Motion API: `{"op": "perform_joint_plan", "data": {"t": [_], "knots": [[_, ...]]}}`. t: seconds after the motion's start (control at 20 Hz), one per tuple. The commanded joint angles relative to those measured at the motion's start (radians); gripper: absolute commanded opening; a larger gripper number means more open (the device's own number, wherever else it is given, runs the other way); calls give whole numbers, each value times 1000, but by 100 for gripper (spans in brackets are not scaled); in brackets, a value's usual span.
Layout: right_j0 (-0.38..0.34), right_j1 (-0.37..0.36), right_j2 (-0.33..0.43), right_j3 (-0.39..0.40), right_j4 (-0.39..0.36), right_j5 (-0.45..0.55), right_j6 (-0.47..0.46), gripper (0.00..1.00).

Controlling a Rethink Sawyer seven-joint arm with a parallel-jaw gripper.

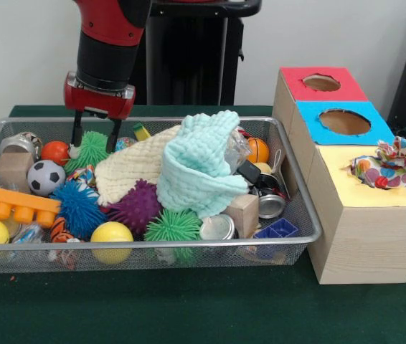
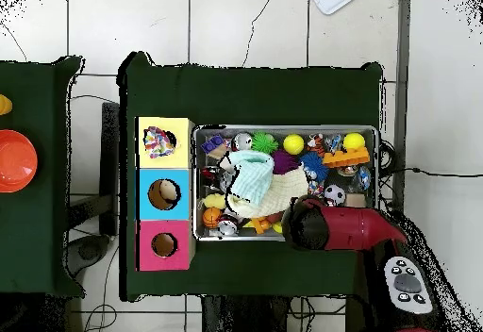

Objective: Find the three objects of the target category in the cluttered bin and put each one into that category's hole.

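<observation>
Two black fingers of my gripper (image 1: 95, 134) hang open over the green spiky ball (image 1: 92, 148) at the far side of the wire bin (image 1: 300, 215) — nothing held. Beside the bin stands the box (image 1: 361, 222) — red hole (image 1: 322, 82), blue hole (image 1: 344, 122), yellow hole (image 1: 375, 172).

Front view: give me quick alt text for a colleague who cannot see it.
The gripper, open, reaches into a wire bin of toys above a green spiky ball. Two cloths cover the middle; a box with three holes stands beside it.

Open jaws astride green spiky ball (image 1: 92, 148), wire bin (image 1: 300, 215)
</observation>
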Motion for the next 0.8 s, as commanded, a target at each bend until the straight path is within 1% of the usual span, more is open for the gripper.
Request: {"op": "perform_joint_plan", "data": {"t": [0.05,0.3,0.45,0.8], "knots": [[-6,50,84,-56,-48,-77,34,100],[-17,58,86,-60,-49,-80,19,100],[-17,77,77,-73,-57,-91,17,100],[-24,95,71,-85,-90,-96,-5,100]]}}
